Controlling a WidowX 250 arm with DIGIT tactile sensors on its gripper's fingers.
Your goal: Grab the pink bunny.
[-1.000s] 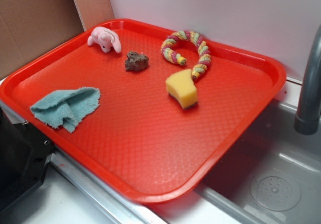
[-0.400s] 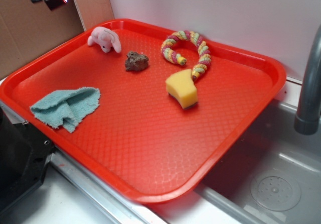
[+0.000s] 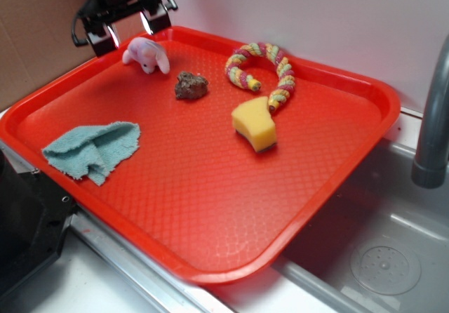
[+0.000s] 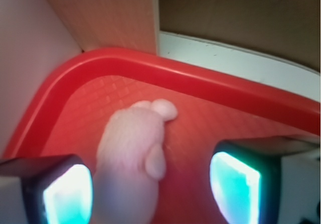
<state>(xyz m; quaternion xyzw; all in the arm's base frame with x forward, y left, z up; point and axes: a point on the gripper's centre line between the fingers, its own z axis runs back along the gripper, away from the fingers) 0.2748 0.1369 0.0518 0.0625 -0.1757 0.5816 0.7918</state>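
The pink bunny (image 3: 146,53) lies in the far left corner of the red tray (image 3: 210,187), a small pale plush. My gripper (image 3: 128,31) hangs open just above and behind it, near the tray's back rim. In the wrist view the bunny (image 4: 131,158) fills the space between the two glowing fingertips, closer to the left pad (image 4: 65,196) than to the right one, and nothing is clamped. The gripper (image 4: 150,196) has its jaws wide apart.
On the tray also lie a brown lump (image 3: 191,85), a pink-yellow-green braided rope toy (image 3: 265,69), a yellow sponge (image 3: 255,124) and a blue cloth (image 3: 92,149). A cardboard wall (image 3: 42,32) stands at the left, a sink and grey faucet (image 3: 433,123) at the right.
The gripper has come down from the top left edge of the picture to just above the bunny. Nothing on the tray has moved.
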